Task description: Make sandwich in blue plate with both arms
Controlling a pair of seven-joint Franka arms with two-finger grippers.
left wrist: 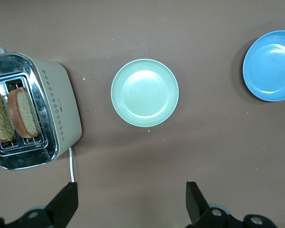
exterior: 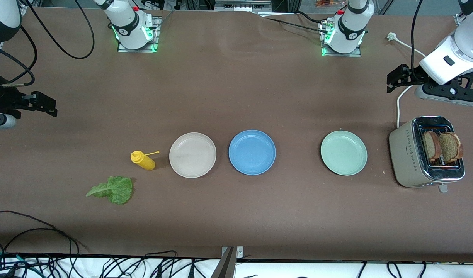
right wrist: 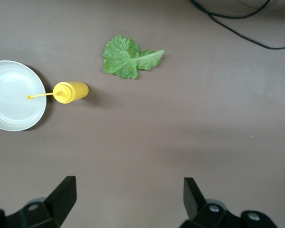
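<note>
1. The surface [exterior: 236,96] is plain matte brown.
2. The blue plate [exterior: 252,152], in the middle of the frame, is plain mid-blue.
3. The plate [exterior: 192,155] to its left is cream-white.
4. The plate [exterior: 343,152] to its right is pale mint green.
5. The bottle [exterior: 143,160] at middle left is bright yellow.
6. The lettuce leaf [exterior: 113,189] at lower left is green with a paler rib.
7. The toaster [exterior: 426,152] at the right edge is beige with a pattern of small dark dots and a shiny silver top.
8. The bread slices [exterior: 441,146] in it are brown with darker crusts.

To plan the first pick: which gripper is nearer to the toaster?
The left gripper. It hangs open above the table near the toaster, at the left arm's end. The right gripper, also open, waits at the right arm's end.
</note>
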